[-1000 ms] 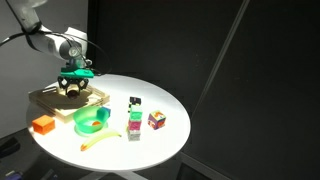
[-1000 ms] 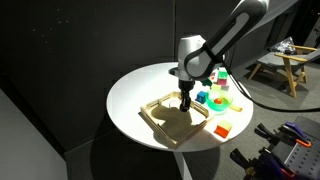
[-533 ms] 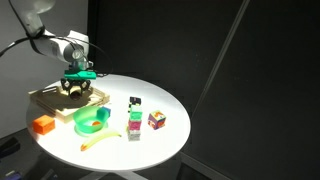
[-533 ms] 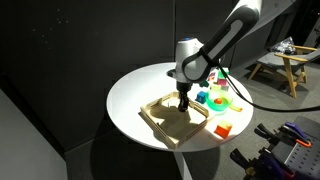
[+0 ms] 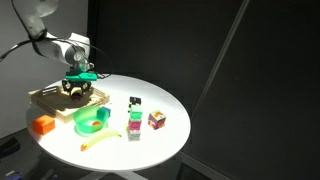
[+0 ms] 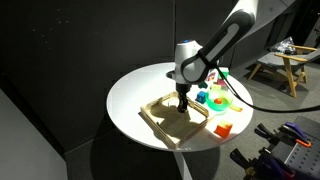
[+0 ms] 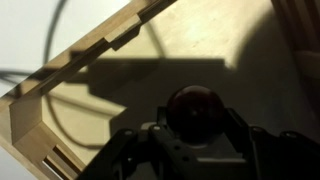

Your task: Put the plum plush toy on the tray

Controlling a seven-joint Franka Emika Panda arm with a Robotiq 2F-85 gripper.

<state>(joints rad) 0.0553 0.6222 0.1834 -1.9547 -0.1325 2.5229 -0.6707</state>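
1. Fingers [image 7: 157, 135] of the gripper [image 7: 195, 128] were closed on the plum plush toy [image 7: 195, 108];
2. toy and gripper were over the floor of the wooden tray [image 7: 85, 55], inside its rim;
3. a green bowl [image 5: 80, 122] sat beside the tray on the round table [image 5: 115, 95].

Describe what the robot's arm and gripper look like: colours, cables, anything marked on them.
The arm is built of smooth, rounded white segments, ending in a silvery-grey cylindrical wrist joint. A bright green mount sits just above the black gripper. A thin dark cable loops alongside the arm. No markings are legible.
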